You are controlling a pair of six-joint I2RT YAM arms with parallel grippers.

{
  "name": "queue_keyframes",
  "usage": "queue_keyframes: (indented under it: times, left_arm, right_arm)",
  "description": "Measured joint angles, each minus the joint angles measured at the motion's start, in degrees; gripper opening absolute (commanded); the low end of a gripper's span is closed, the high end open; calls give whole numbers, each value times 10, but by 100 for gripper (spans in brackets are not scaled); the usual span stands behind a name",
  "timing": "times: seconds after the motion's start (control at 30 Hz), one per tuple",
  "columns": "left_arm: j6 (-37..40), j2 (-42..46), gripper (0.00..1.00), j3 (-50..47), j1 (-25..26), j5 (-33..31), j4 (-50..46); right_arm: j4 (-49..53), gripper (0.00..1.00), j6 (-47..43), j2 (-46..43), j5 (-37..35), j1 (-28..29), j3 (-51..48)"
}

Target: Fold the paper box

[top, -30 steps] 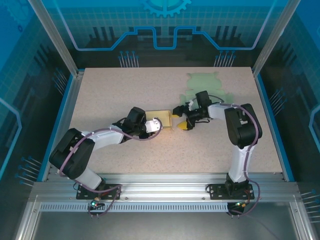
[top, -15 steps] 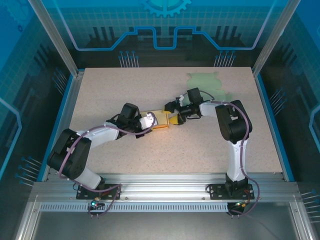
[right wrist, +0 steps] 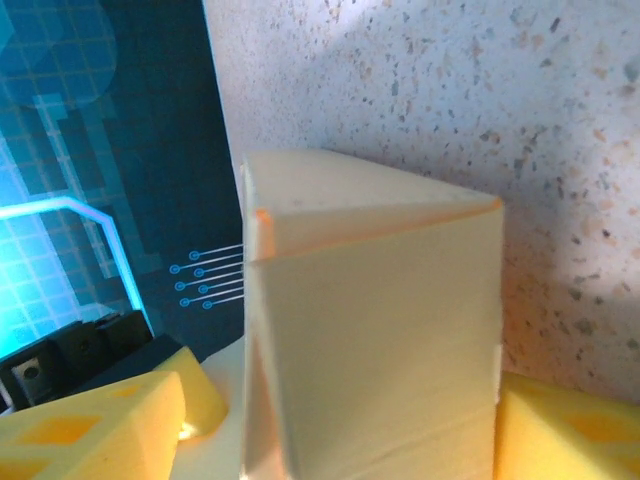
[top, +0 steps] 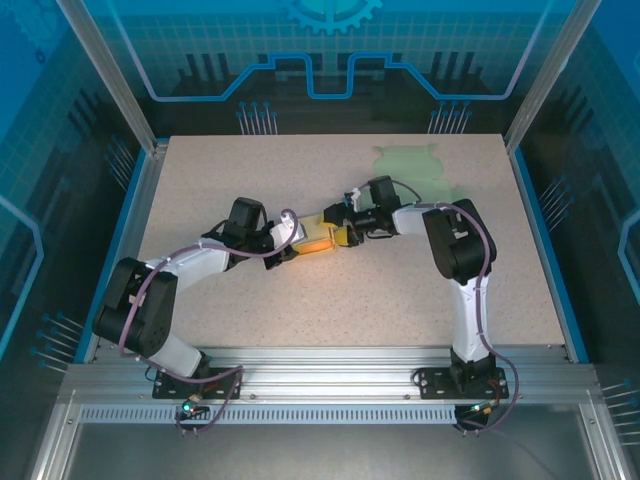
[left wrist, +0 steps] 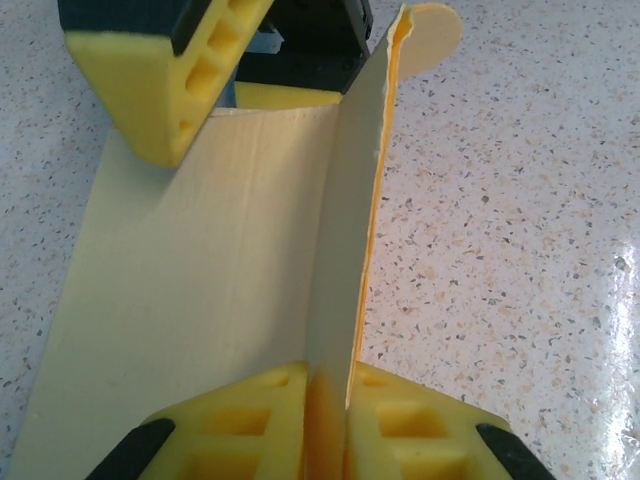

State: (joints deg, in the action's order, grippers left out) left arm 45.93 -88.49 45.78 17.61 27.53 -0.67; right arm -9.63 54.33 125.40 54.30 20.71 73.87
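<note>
**While both arms meet at mid-table, the paper box [top: 316, 240] sits between their grippers**

Top view: the box, of pale yellow card, lies on the speckled table [top: 300, 330] slightly left of centre. The left gripper [top: 294, 240] is at its left end and the right gripper [top: 340, 232] at its right end.

Left wrist view: the left gripper [left wrist: 330, 400] is closed, its two yellow foam pads pinching the near end of one upright wall of the box [left wrist: 210, 260]. A flat panel of the box lies on the table to the left of that wall, and a rounded tab [left wrist: 435, 25] shows at the wall's far end. One foam finger [left wrist: 150, 90] of the right gripper sits at the panel's far left corner.

Right wrist view: the right gripper [right wrist: 340, 425] stands wide, with a pad on either side of the folded box end [right wrist: 370, 320]. Whether the pads press on the card cannot be told.
</note>
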Motion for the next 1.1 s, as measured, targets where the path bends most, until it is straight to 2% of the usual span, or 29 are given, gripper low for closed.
queue_keyframes:
  times: [0.1, 0.17, 0.2, 0.27, 0.47, 0.53, 0.63, 0.9, 1.1]
  left_arm:
    - [1, 0, 23, 3, 0, 0, -10]
    - [2, 0, 31, 6, 0, 0, -23]
    - [4, 0, 36, 7, 0, -1, -29]
    - [4, 0, 56, 7, 0, -4, -41]
    - [8, 2, 80, 6, 5, -35, -48]
    - [15, 9, 97, 0, 15, -56, -38]
    - [25, 34, 99, -23, 41, -102, -13]
    - [79, 121, 99, -104, 134, -249, 73]
    - [115, 120, 99, -131, 171, -339, 111]
  right_arm:
    - [-11, 64, 1, 6, -2, 3, 2]
    - [-17, 57, 4, 10, -6, 4, 2]
    - [-20, 55, 6, 12, -8, 5, 2]
    - [-27, 49, 10, 15, -14, 9, 2]
    - [-47, 41, 24, 19, -18, 22, 2]
    - [-50, 40, 32, 19, -18, 24, 1]
    - [-50, 36, 49, 19, -18, 24, 1]
    - [-42, 37, 120, -5, -12, 22, -25]
    - [-6, 40, 149, -42, 4, 9, -57]
